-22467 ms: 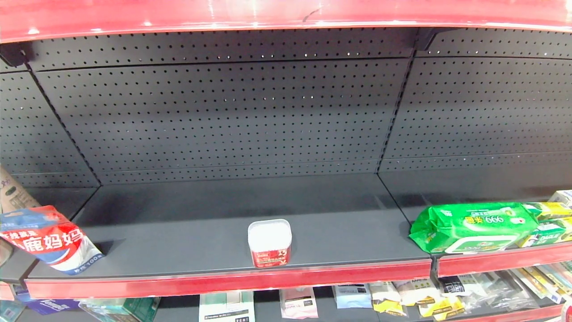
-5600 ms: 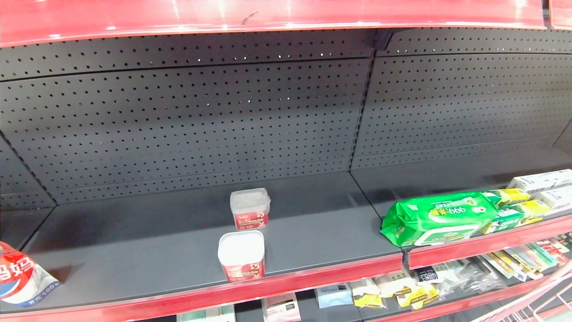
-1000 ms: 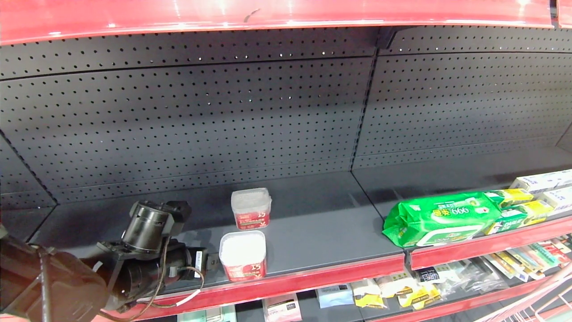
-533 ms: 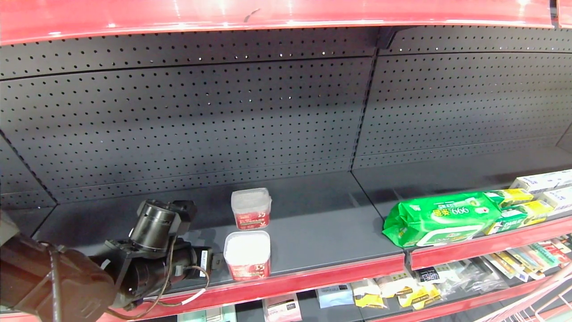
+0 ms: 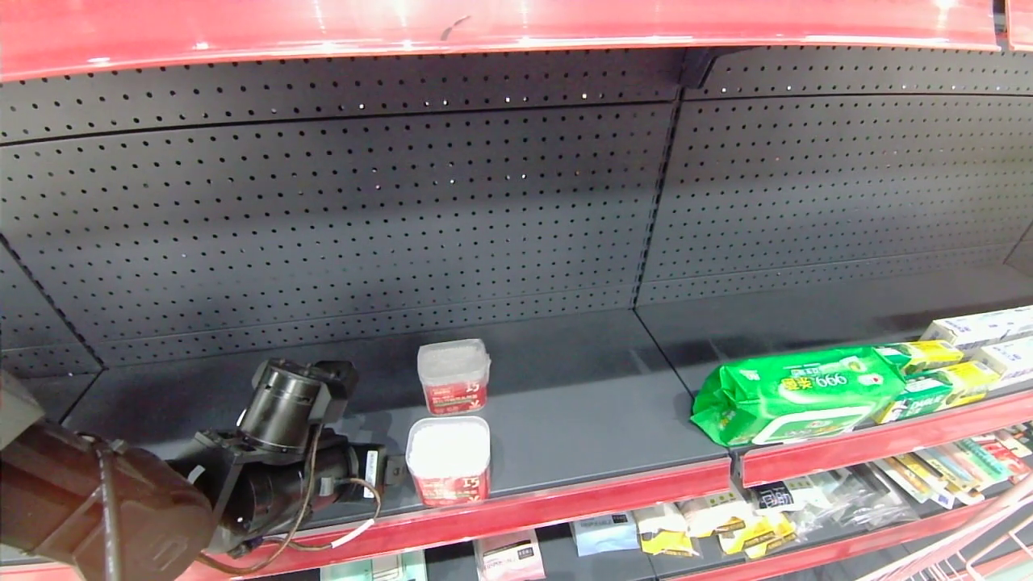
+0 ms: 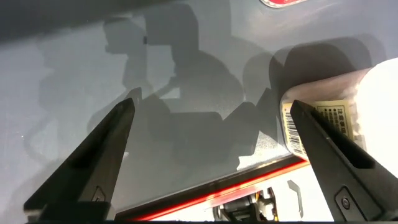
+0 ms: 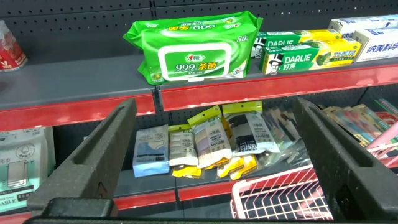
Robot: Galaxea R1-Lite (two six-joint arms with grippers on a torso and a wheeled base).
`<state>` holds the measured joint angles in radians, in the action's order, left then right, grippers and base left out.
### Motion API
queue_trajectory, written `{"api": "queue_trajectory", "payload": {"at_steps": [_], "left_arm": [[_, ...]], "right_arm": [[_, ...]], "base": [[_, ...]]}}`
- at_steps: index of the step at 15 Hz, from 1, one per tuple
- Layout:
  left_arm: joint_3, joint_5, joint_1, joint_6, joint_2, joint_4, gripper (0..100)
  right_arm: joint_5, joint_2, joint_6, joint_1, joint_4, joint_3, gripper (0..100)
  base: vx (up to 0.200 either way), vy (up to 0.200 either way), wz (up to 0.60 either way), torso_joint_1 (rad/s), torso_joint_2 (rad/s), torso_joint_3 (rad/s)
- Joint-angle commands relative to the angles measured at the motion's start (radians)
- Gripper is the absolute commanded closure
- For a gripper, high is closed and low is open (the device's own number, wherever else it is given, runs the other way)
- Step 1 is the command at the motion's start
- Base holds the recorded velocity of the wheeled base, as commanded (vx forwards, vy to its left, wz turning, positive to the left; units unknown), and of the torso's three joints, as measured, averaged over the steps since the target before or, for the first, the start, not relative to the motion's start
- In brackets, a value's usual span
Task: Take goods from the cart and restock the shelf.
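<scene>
The left gripper [image 6: 211, 106] lay low over the dark grey shelf [image 5: 565, 420], near its front edge on the robot's left, and pointed sideways toward the front tub [image 5: 448, 460]. Its fingers [image 6: 99, 162] stood wide apart and held nothing; the grey shelf board showed between them. One fingertip was just beside the tub's labelled side, and whether it touched could not be told.

The front tub, white-lidded with a red label, stood upright close to the shelf's red front strip [image 5: 565, 504]. The rear tub [image 5: 453, 377], of the same kind, stood upright directly behind it, a little apart and nearer the pegboard back [image 5: 403, 202].

The right gripper [image 7: 214, 102] faced the shelving from the front, before the neighbouring section on the right. Its two fingers [image 7: 93, 162] were likewise spread wide, with nothing between them. Ahead of it a green wet-wipes pack [image 7: 193, 46] lay flat at the front of that section. Toothpaste boxes [image 7: 305, 53] lay just beside the pack on its right, and white boxes [image 5: 976, 327] sat farther right.

On the shelf below, small packets [image 7: 211, 140] stood in a row. The cart [image 7: 280, 196], a pink wire basket, showed near that lower shelf, in front of it. What it carried could not be made out.
</scene>
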<state>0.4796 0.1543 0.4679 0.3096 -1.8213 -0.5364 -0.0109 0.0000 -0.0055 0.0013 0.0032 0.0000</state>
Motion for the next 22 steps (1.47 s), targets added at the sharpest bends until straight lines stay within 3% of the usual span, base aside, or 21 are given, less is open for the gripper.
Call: {"api": "queue_trajectory", "payload": {"at_steps": [1, 17, 21, 22], "left_arm": [[0.001, 0.001, 0.000, 0.000, 0.000, -0.001, 0], [0.005, -0.016, -0.002, 0.000, -0.015, 0.001, 0], [-0.091, -0.015, -0.066, -0.018, 0.120, 0.007, 0], [-0.125, -0.015, -0.092, -0.058, 0.188, 0.009, 0]], "right_arm": [[0.000, 0.002, -0.001, 0.000, 0.000, 0.000, 0], [0.000, 0.002, -0.001, 0.000, -0.002, 0.000, 0], [0.000, 0.002, -0.001, 0.000, 0.000, 0.000, 0], [0.003, 0.002, -0.001, 0.000, -0.002, 0.000, 0]], "base": [[0.000, 0.000, 0.00, 0.000, 0.00, 0.000], [0.000, 0.000, 0.00, 0.000, 0.00, 0.000], [0.000, 0.000, 0.00, 0.000, 0.00, 0.000], [0.000, 0.000, 0.00, 0.000, 0.00, 0.000]]}}
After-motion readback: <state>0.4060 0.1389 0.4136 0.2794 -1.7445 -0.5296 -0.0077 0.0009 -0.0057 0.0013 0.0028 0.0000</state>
